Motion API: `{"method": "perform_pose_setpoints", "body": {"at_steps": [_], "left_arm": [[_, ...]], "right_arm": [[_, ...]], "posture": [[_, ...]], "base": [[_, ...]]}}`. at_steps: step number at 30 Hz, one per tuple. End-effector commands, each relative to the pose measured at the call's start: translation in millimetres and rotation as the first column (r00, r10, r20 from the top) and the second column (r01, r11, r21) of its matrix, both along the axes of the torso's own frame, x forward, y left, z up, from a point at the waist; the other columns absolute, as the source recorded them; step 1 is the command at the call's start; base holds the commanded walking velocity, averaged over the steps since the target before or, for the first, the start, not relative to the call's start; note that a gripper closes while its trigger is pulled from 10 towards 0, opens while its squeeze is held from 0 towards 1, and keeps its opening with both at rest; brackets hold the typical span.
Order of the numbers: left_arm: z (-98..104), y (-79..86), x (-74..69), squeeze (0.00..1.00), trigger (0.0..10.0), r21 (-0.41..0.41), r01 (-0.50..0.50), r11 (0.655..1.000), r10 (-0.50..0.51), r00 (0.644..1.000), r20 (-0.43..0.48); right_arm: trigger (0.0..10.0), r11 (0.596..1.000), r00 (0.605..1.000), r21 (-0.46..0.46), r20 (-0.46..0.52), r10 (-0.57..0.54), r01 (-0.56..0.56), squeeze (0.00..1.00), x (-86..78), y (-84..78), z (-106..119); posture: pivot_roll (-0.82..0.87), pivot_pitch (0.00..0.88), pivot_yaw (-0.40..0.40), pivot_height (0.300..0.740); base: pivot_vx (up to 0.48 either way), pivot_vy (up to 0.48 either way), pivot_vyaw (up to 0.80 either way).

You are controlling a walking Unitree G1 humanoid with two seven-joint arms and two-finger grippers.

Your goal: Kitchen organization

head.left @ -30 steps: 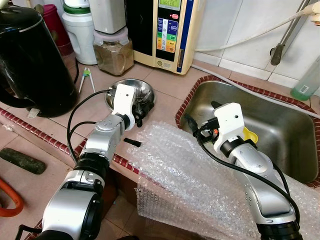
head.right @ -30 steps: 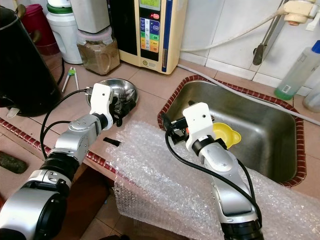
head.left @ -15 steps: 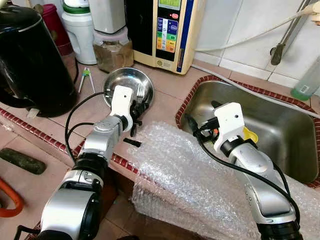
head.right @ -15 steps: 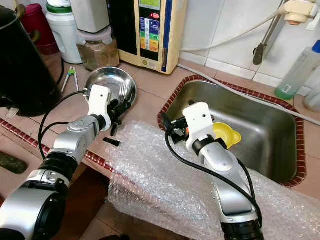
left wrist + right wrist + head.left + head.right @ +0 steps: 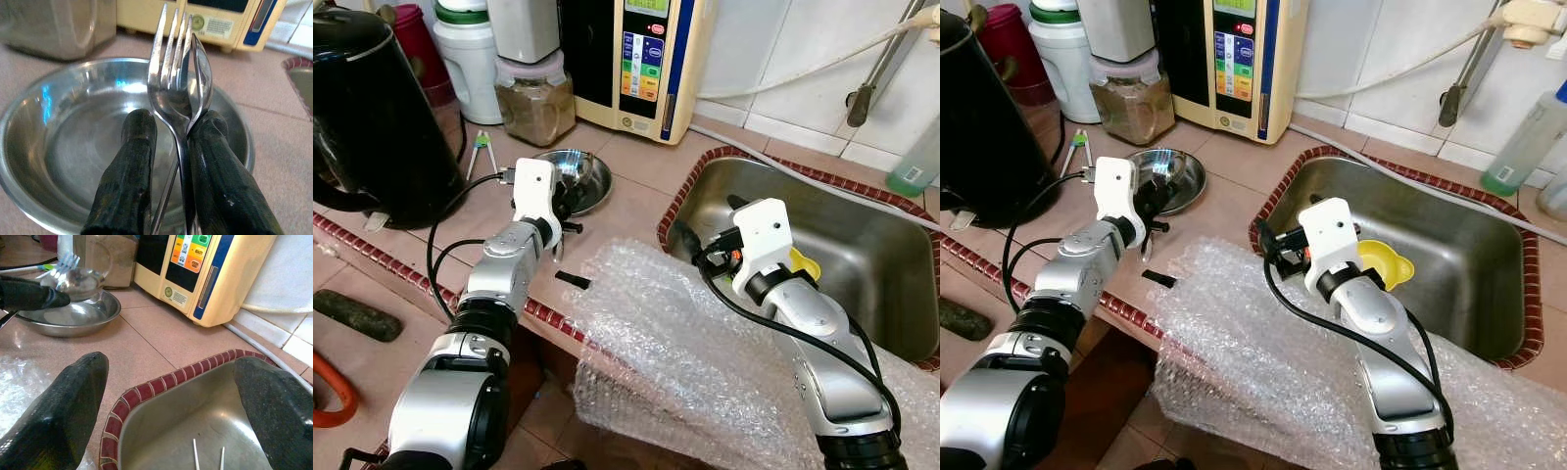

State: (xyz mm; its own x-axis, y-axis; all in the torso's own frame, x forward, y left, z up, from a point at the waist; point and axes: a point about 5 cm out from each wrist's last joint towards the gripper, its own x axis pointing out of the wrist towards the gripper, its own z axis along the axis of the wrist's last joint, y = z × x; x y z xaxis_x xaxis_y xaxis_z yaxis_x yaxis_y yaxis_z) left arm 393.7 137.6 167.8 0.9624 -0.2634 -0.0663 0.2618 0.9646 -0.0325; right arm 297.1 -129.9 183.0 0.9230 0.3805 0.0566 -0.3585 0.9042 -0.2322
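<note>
The left end effector (image 5: 168,147) is clamped on a steel fork (image 5: 171,73) and spoon (image 5: 199,73), the two pieces pressed together between its black fingers (image 5: 128,171) with the tines and bowl pointing out past the fingertips. It hangs over the near rim of a shallow steel bowl (image 5: 587,181) that sits on the tiled surface (image 5: 636,186), in front of a jar of brown powder (image 5: 534,98) and a cream appliance with a coloured button panel (image 5: 641,59). A black kettle (image 5: 372,108) stands to the robot's left, with a pair of chopsticks (image 5: 481,152) lying between the kettle and the bowl. A small black piece (image 5: 573,280) lies on the surface near its front edge, just beside a sheet of bubble wrap (image 5: 685,352) that drapes over the edge and down. The right end effector (image 5: 171,396) is spread wide, holding nothing, and sits at the near left corner of the steel sink (image 5: 862,255), its fingers (image 5: 63,411) either side of the red-tiled sink rim (image 5: 161,387). A yellow object (image 5: 1386,266) shows in the sink just behind the right wrist, and two thin white sticks (image 5: 208,459) lie on the sink bottom. A pale green bottle (image 5: 1523,132) stands by the wall behind the sink.
</note>
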Motion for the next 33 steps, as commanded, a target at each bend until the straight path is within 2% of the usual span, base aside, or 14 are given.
{"method": "perform_pose_setpoints", "body": {"at_steps": [1, 3, 4, 9, 12, 15, 20, 22, 24, 26, 30, 33], "left_arm": [[15.3, -2.7, 2.1, 0.0, 0.0, 0.021, 0.007, 1.0, -0.009, 0.997, 0.072], [23.6, -3.9, 2.0, 0.0, 0.0, 0.059, 0.004, 0.998, -0.012, 0.99, 0.141], [23.6, -3.9, 2.0, 0.0, 0.0, 0.059, 0.004, 0.998, -0.012, 0.99, 0.141], [41.1, 3.8, -0.1, 0.0, 0.0, 0.037, -0.095, 0.995, 0.08, 0.949, 0.305], [46.7, 3.2, -3.2, 0.0, 0.0, 0.05, -0.101, 0.994, 0.076, 0.925, 0.372], [47.6, 1.4, -6.2, 0.0, 0.0, 0.04, -0.101, 0.994, 0.076, 0.909, 0.409], [43.7, 1.8, -6.7, 0.0, 0.0, 0.042, -0.111, 0.993, 0.085, 0.91, 0.406], [47.5, 3.8, -7.3, 0.0, 0.0, 0.046, -0.134, 0.99, 0.101, 0.893, 0.439], [54.3, 5.9, -8.8, 0.0, 0.0, 0.081, -0.167, 0.983, 0.106, 0.862, 0.496], [60.5, 3.3, -11.4, 0.0, 0.0, 0.103, -0.156, 0.982, 0.075, 0.834, 0.546], [57.6, 0.1, -15.5, 0.0, 0.0, 0.125, -0.176, 0.976, 0.074, 0.816, 0.573], [52.4, -6.1, -19.5, 0.0, 0.0, 0.16, -0.16, 0.974, 0.036, 0.808, 0.589]], "right_arm": [[10.0, 1.0, 1.0, -0.006, 0.009, -0.009, 0.009, 0.0, 1.3, -3.0, 2.4], [10.0, 1.0, 1.0, -0.007, 0.008, -0.008, 0.008, 0.0, 1.3, -3.0, 2.6], [10.0, 1.0, 1.0, -0.007, 0.008, -0.008, 0.008, 0.0, 1.3, -3.0, 2.6], [10.0, 1.0, 1.0, -0.007, 0.009, -0.009, 0.009, 0.0, 1.1, -2.7, 2.4], [10.0, 1.0, 1.0, -0.006, 0.009, -0.009, 0.009, 0.0, 0.9, -2.7, 2.2], [10.0, 1.0, 1.0, -0.007, 0.01, -0.01, 0.01, 0.0, 0.6, -2.7, 2.2], [10.0, 1.0, 1.0, -0.008, 0.01, -0.012, 0.012, 0.0, 0.4, -3.0, 2.0], [10.0, 1.0, 1.0, -0.01, 0.01, -0.014, 0.014, 0.0, 0.3, -3.2, 1.4], [10.0, 1.0, 1.0, -0.011, 0.01, -0.015, 0.015, 0.0, 0.4, -3.4, 1.3], [10.0, 1.0, 1.0, -0.012, 0.01, -0.016, 0.016, 0.0, 0.6, -3.5, 0.9], [10.0, 1.0, 1.0, -0.013, 0.012, -0.014, 0.015, 0.0, 1.6, -2.4, 0.3], [10.0, 1.0, 1.0, -0.013, 0.012, -0.017, 0.017, 0.0, 1.7, -2.6, 0.0]], "posture": [[-0.03, 0.083, -0.025, 0.74], [-0.03, 0.084, -0.026, 0.74], [-0.03, 0.084, -0.026, 0.74], [-0.03, 0.083, -0.025, 0.74], [-0.03, 0.084, -0.025, 0.74], [-0.03, 0.084, -0.025, 0.74], [-0.03, 0.085, -0.024, 0.74], [-0.03, 0.085, -0.024, 0.74], [-0.03, 0.083, -0.025, 0.74], [-0.03, 0.083, -0.026, 0.74], [-0.03, 0.081, -0.025, 0.74], [-0.03, 0.08, -0.024, 0.74]], "base": [[0.0, 0.0, 0.0], [0.0, 0.0, 0.0], [0.0, 0.0, 0.0], [0.0, 0.0, 0.0], [0.0, 0.0, 0.0], [0.0, 0.0, 0.0], [0.0, 0.0, 0.0], [0.0, 0.0, 0.0], [0.0, 0.0, 0.0], [0.0, 0.0, 0.0], [0.0, 0.0, 0.0], [0.0, 0.0, 0.0]]}}
